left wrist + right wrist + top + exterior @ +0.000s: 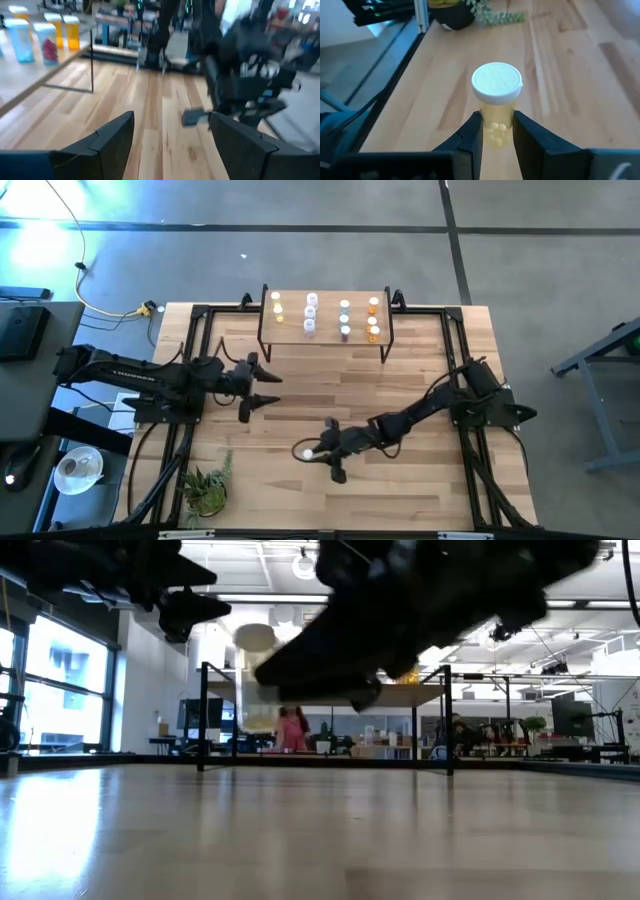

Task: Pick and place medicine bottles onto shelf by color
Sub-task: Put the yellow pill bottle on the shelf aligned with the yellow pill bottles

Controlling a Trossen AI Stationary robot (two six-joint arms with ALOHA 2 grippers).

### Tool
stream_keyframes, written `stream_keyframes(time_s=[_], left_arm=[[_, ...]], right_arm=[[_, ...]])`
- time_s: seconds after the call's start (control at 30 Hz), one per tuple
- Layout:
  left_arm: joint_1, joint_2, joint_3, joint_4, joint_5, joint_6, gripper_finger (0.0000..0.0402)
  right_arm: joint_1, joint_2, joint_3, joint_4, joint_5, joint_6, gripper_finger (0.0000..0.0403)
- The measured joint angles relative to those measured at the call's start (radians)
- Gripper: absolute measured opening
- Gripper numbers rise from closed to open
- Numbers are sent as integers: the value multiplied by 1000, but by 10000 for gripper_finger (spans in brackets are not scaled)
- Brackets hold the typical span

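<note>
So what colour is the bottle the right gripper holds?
Yellowish see-through pill bottle, white cap; right wrist view.

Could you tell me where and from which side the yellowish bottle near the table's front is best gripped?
On its body below the white cap, fingers closing from two opposite sides. The yellowish bottle is a straight-walled cylinder and the wider cap forms a lip against slipping. The right gripper already clamps it that way. The left gripper waits open.

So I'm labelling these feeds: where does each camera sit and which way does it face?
High: overhead, straight down on table, shelf, both arms.
Low: tabletop height, level toward shelf legs and room; dark arms overhead.
Left wrist: on the left arm, past the open left gripper toward the right arm.
Right wrist: on the right arm, right gripper clamping a yellowish bottle.
Shared: that bottle also shows overhead.
</note>
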Motion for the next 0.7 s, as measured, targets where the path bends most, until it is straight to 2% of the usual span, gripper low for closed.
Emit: stream_keyframes(time_s=[0.27,0.7], left_arm=[[-61,89,78,-151,-45,109,252],[-179,141,111,-179,-47,108,252]], right_arm=[[-47,0,156,-196,3,-92,79],[-143,-1,183,-203,23,-113,79]])
